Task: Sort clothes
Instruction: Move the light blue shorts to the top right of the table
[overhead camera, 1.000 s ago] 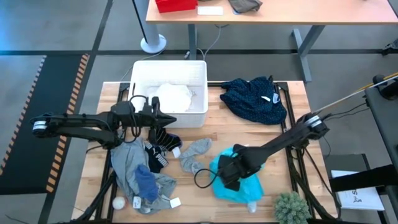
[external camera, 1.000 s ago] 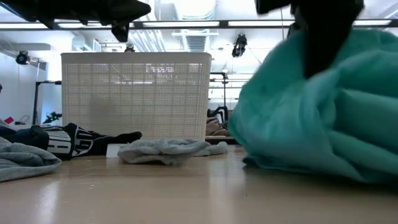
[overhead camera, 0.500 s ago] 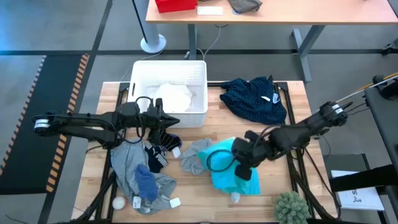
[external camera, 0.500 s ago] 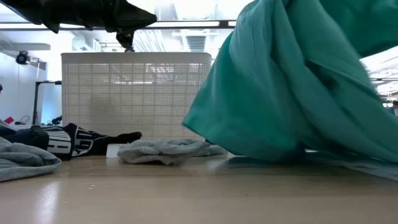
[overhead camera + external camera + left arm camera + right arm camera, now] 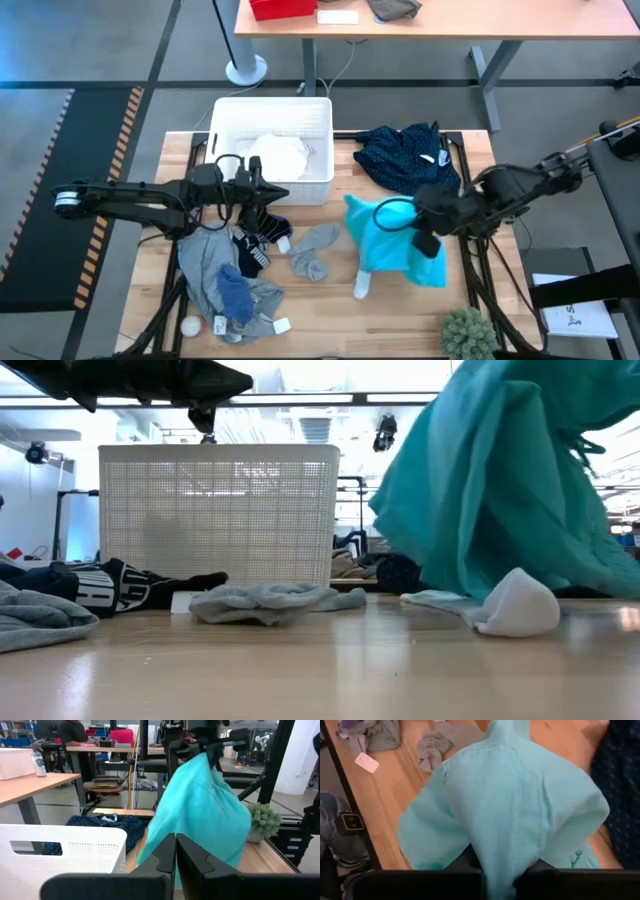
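Note:
My right gripper (image 5: pixel 427 238) is raised over the table's right half, shut on a teal garment (image 5: pixel 385 240) that hangs from it (image 5: pixel 500 480). My left gripper (image 5: pixel 175 855) is shut and points level above the table, just in front of the white basket (image 5: pixel 222 110); it holds nothing. A white garment (image 5: pixel 278 155) lies in the basket. A navy dotted garment (image 5: pixel 410 160) lies at the far right. Dark striped socks (image 5: pixel 255 240), a grey sock (image 5: pixel 315 250) and a grey and blue pile (image 5: pixel 225 285) lie on the left half. My right gripper holds a gathered bunch of the teal garment's cloth (image 5: pixel 512 845), coming from above and slanting down. The cloth drapes over the fingers and hides the place of contact. The garment hangs slack below, and a white sock lies on the table under it.
A small potted plant (image 5: pixel 468 335) stands at the near right corner. A small white ball (image 5: pixel 190 326) lies at the near left. Bare wood (image 5: pixel 330 205) shows in the table's middle, between the basket and the socks.
My right gripper has risen and gone toward the table's right and far edges, tipping and rolling as it went. The teal garment has come up from a heap on the table and now hangs from the gripper.

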### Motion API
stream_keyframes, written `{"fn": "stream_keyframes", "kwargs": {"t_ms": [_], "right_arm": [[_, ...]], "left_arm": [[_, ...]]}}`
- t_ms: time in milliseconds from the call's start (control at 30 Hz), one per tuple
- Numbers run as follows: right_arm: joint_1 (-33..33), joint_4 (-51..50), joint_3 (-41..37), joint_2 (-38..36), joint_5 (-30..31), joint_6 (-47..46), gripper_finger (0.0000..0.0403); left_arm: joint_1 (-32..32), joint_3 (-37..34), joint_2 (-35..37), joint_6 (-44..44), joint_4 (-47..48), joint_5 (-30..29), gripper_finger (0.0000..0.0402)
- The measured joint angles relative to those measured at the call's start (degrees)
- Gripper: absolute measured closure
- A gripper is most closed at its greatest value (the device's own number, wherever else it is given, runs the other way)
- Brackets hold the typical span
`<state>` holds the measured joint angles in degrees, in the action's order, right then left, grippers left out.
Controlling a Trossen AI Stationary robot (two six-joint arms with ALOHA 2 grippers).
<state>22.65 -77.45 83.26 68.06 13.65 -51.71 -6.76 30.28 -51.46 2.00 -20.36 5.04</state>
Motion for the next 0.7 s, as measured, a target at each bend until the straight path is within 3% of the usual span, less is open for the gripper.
{"fn": "stream_keyframes", "kwargs": {"t_ms": [167, 433, 700], "right_arm": [[0.1, -7.9, 0.0, -2.4, -3.3, -2.4, 0.0403], [0.4, -12.5, 0.0, -3.3, -15.1, -4.0, 0.0403], [0.6, -12.5, 0.0, -2.9, -11.9, -3.9, 0.0403]], "left_arm": [[0.0, 0.0, 0.0, 0.0, 0.0, 0.0, 0.0402], [0.0, 0.0, 0.0, 0.0, -0.1, 0.0, 0.0402], [0.0, 0.0, 0.0, -0.3, -0.1, 0.0, 0.0402]]}}
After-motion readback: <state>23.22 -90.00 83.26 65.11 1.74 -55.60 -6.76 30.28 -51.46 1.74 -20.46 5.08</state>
